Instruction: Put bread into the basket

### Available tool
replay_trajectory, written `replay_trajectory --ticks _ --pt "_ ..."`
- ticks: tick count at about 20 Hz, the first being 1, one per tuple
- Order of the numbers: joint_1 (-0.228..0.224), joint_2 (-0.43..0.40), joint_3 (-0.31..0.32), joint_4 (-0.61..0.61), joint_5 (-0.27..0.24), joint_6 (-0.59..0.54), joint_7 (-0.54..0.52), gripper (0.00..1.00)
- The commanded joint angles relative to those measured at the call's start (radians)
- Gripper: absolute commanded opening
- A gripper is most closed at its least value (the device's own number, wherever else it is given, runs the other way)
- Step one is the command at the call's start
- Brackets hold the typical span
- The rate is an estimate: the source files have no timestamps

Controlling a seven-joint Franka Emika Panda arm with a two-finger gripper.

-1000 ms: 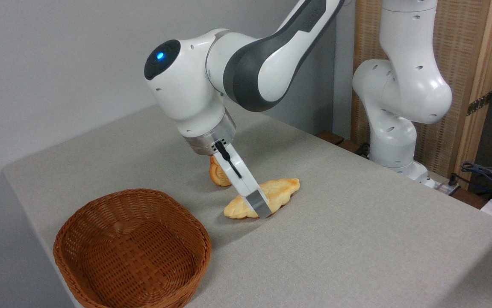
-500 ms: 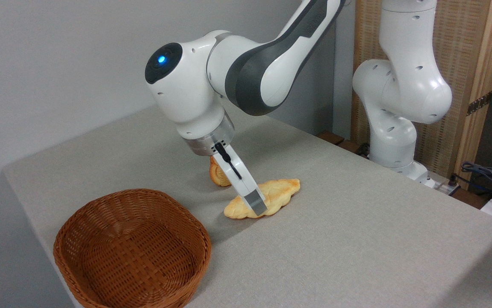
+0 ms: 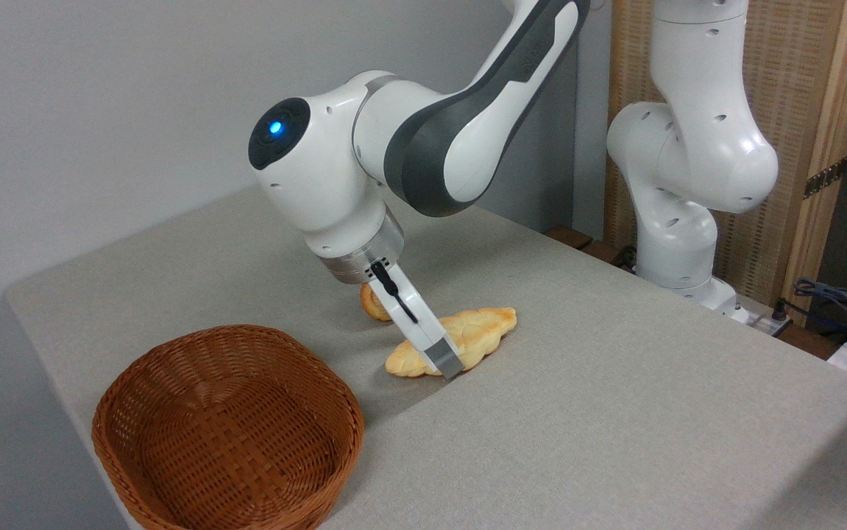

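Looking down, I see my gripper (image 3: 447,362) low against the bread's (image 3: 467,337) middle; whether its fingers clamp it, I cannot tell.

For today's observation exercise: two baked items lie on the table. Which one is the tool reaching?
The long braided loaf: the tool is down at its middle. The small roll sits behind, mostly hidden by the arm.

claw (image 3: 447,362) at bread's (image 3: 478,331) middle, grip unclear | bread on table (image 3: 614,412) | basket (image 3: 228,430) apart
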Motion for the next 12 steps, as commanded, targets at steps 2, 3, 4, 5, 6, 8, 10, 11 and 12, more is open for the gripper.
replay_trajectory --ticks 2,3,4,5,6,8,10,11,12 --pt "-0.003 -0.012 0.006 0.002 -0.005 -0.005 -0.013 0.67" --pt "-0.003 -0.012 0.006 0.004 -0.005 -0.004 -0.013 0.53" --pt "-0.003 -0.012 0.006 0.002 -0.005 -0.004 -0.013 0.50" --pt "-0.003 -0.012 0.006 0.002 -0.003 -0.005 -0.013 0.48" --pt "-0.003 -0.012 0.006 0.002 -0.005 -0.005 -0.013 0.47" --pt "-0.003 -0.012 0.006 0.002 -0.005 -0.005 -0.013 0.48" --pt "-0.003 -0.012 0.006 0.002 -0.003 -0.005 -0.013 0.48" --pt "-0.003 -0.012 0.006 0.002 -0.005 -0.005 -0.013 0.48" --pt "-0.001 -0.012 0.006 0.002 -0.005 -0.005 -0.013 0.48"
